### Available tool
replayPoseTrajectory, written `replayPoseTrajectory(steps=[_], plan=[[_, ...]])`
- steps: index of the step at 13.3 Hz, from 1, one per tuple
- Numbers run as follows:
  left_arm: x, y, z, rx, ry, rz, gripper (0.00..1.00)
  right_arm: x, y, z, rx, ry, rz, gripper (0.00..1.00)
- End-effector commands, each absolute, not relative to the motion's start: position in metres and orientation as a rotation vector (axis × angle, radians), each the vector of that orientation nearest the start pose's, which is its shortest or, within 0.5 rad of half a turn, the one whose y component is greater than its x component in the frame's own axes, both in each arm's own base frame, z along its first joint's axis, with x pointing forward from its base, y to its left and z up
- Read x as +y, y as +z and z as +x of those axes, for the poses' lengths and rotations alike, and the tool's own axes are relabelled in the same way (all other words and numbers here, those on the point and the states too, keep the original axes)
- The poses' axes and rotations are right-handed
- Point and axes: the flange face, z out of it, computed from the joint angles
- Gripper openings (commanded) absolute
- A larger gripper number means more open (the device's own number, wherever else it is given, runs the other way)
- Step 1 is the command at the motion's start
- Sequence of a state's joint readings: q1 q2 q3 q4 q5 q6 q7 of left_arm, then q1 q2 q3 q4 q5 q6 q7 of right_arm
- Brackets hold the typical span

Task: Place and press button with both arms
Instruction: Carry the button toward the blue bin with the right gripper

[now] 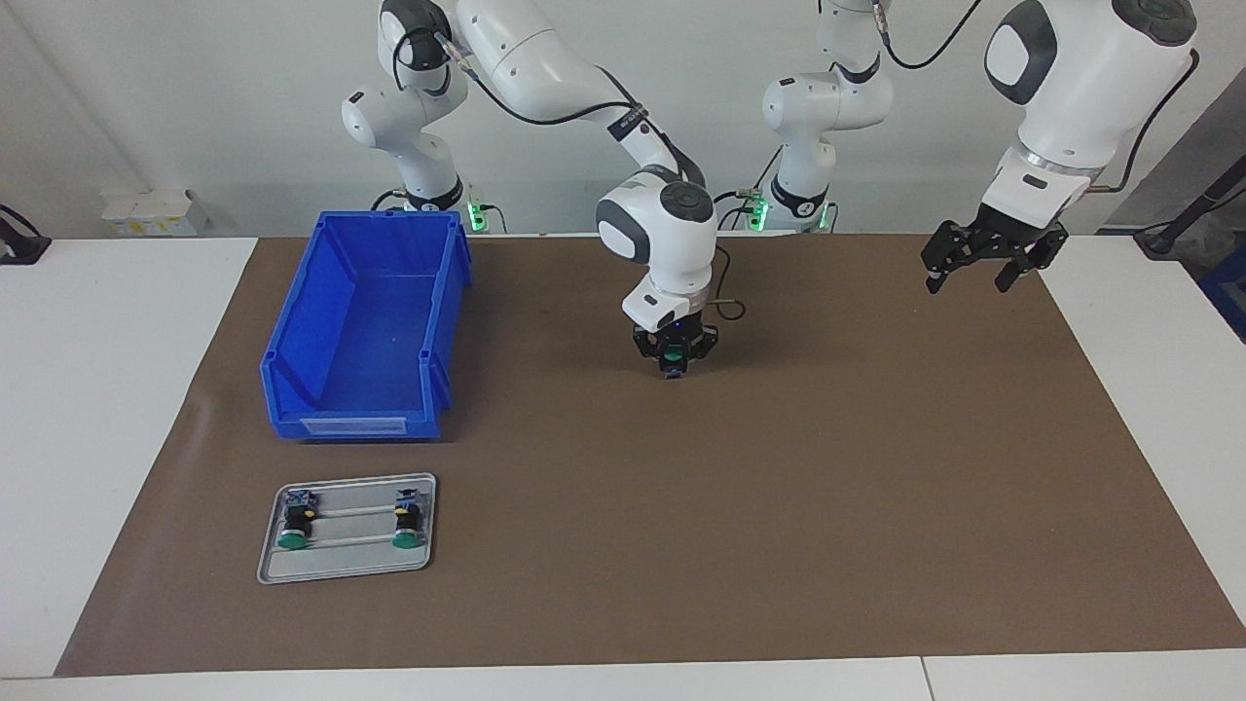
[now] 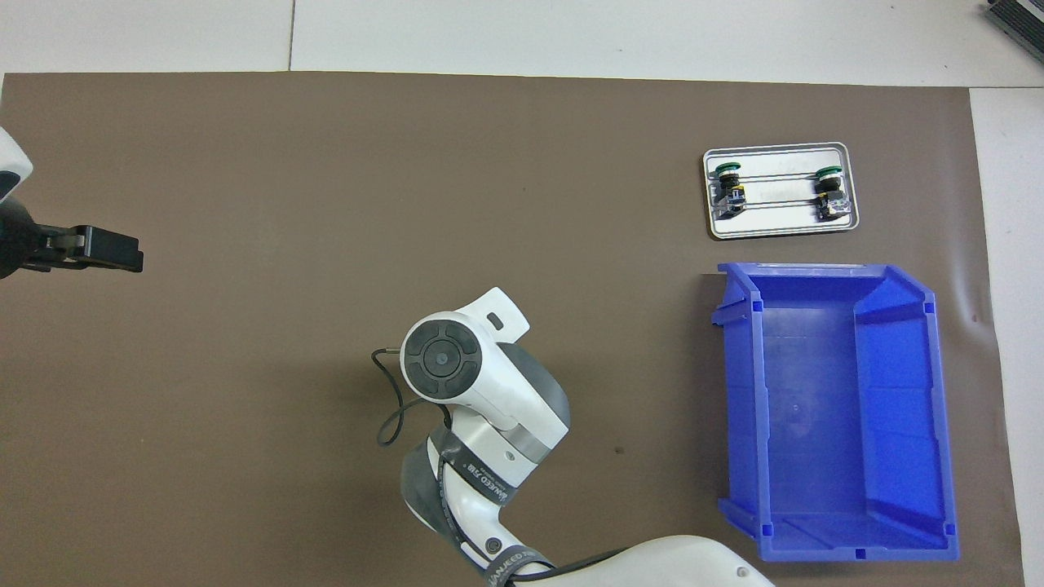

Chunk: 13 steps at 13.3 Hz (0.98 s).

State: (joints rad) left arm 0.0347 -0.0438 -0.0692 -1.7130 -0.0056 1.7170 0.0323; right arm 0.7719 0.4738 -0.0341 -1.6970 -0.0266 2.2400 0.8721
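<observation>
Low over the middle of the brown mat, my right gripper is shut on a button; a green cap and a blue block show between its fingers. I cannot tell whether the button touches the mat. In the overhead view the right arm's wrist hides both gripper and button. My left gripper hangs open and empty above the mat's edge at the left arm's end, and its tip shows in the overhead view.
A grey tray at the right arm's end holds two more green-capped buttons. A blue bin stands nearer to the robots than the tray.
</observation>
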Motion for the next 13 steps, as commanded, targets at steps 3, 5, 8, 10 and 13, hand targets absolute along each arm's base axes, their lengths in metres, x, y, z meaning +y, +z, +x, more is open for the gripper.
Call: replayPoseTrajectory(steps=[3,5,8,10,13], plan=[[-0.018,0.595,0.542,0.091,-0.067,-3.152,1.0,0.347,0.435,0.549,0.192,-0.173,-3.091,0.0],[-0.018,0.595,0.542,0.091,-0.067,-3.152,1.0,0.293,0.454,0.571,0.15,-0.175,-3.106,0.0],[-0.018,0.595,0.542,0.091,-0.067,-3.152,1.0,0.199,0.477,0.6,0.05,-0.189,-3.127,0.0],[-0.018,0.595,0.542,0.091,-0.067,-3.152,1.0,0.133,0.487,0.61,-0.036,-0.157,-3.147,0.0],[-0.018,0.595,0.542,0.091,-0.067,-3.152,1.0,0.05,0.484,0.606,-0.139,-0.053,-3.158,0.0]])
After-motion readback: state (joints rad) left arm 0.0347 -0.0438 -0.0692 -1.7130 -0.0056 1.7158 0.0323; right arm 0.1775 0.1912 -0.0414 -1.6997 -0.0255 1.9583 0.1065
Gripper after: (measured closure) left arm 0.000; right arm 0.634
